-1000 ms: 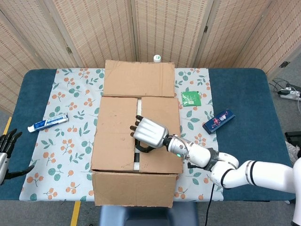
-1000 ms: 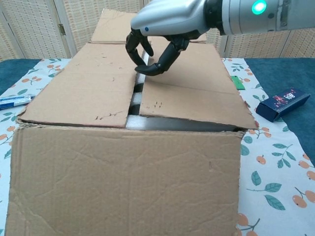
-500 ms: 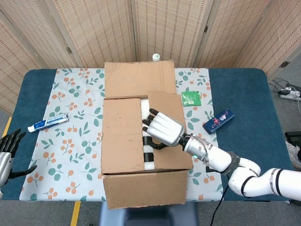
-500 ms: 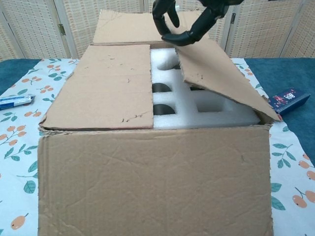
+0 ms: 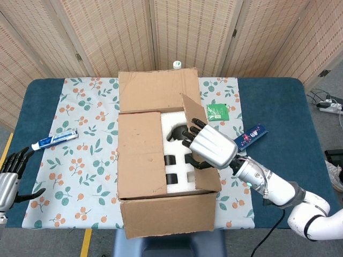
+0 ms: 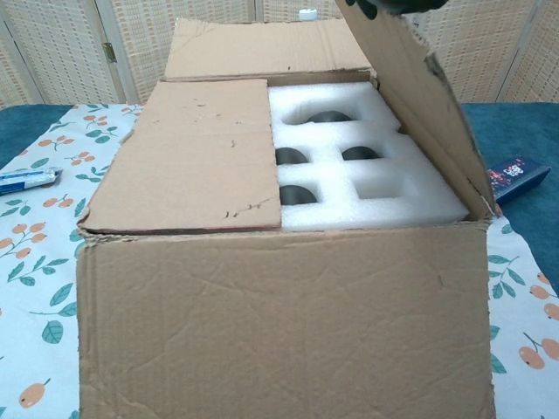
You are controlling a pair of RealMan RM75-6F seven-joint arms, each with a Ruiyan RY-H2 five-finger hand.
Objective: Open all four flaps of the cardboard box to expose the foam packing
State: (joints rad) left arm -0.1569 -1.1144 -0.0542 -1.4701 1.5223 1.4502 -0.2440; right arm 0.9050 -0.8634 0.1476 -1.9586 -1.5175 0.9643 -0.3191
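Observation:
The cardboard box [image 5: 166,217] stands mid-table on the floral cloth. Its back flap [image 5: 155,90] lies folded back. The left flap [image 5: 140,155] lies flat over the box's left half. My right hand [image 5: 210,145] grips the upper edge of the right flap [image 6: 426,96], which stands steeply raised. In the chest view only the hand's dark fingertips [image 6: 374,7] show at the top edge. White foam packing [image 6: 371,183] with dark round recesses shows in the right half. My left hand [image 5: 10,179] hangs with fingers apart at the table's front left corner, holding nothing.
A toothpaste tube [image 5: 54,140] lies left of the box. A green packet [image 5: 217,111] and a blue box [image 5: 249,136] lie to its right. A white bottle cap [image 5: 178,65] peeks out behind the back flap. Folding screens close off the back.
My right hand has lifted the right flap from flat to steeply raised, swinging it up and rightward. The foam came into sight. The box shifted slightly. The left hand barely moved.

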